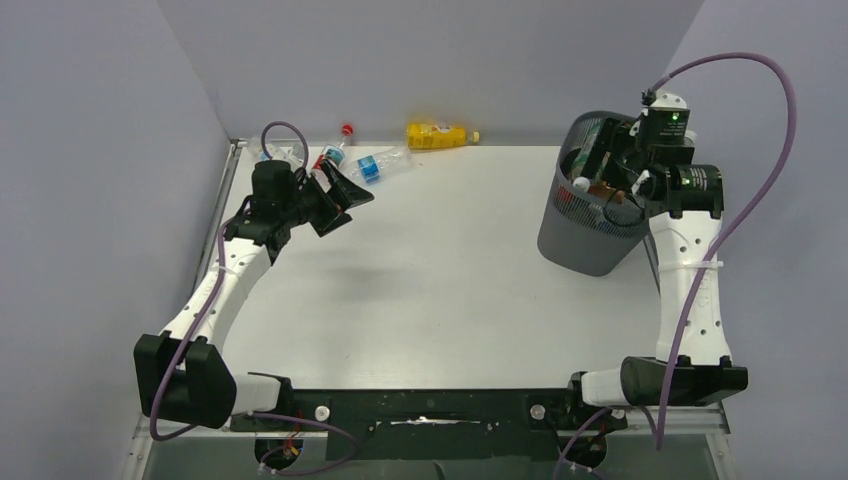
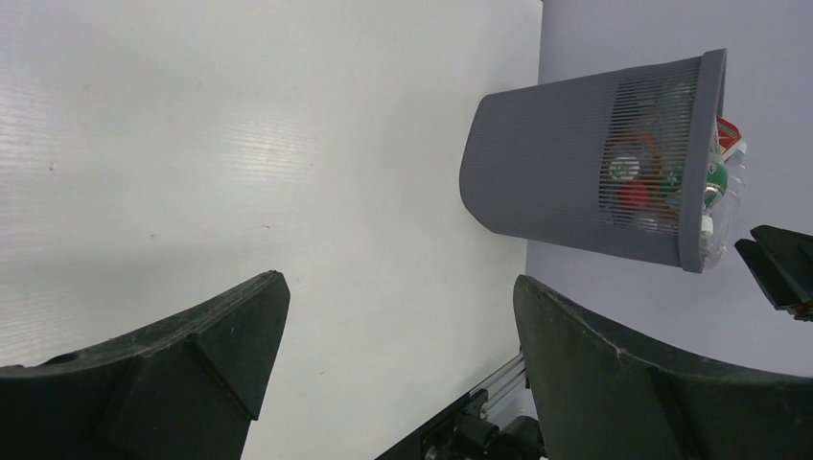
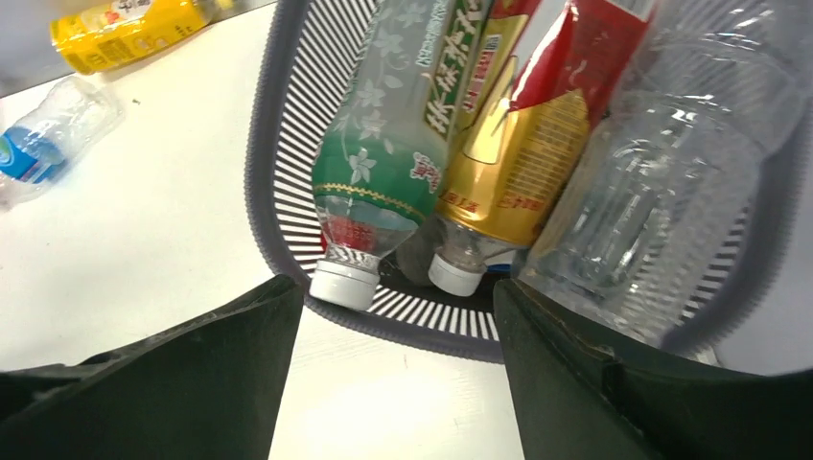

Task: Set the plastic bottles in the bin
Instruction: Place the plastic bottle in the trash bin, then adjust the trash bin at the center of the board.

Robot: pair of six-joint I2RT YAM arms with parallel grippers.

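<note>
The bin [image 1: 590,215] stood near the far right corner of the table [image 1: 430,280], holding several plastic bottles [image 3: 451,115] (a green-labelled bottle [image 3: 383,144] and a gold-and-red bottle [image 3: 518,163], white caps against the rim, beside a clear bottle [image 3: 652,172]). Four more lay along the far edge: a yellow bottle [image 1: 437,135] near the middle, then a blue-labelled bottle [image 1: 378,165], a red-capped bottle [image 1: 335,152] and a clear bottle toward the far left corner. The right gripper [image 3: 395,286] hung over the bin's mouth, fingers apart, holding nothing. The left gripper [image 2: 401,280] hovered near the blue-labelled bottle, fingers spread wide and empty.
</note>
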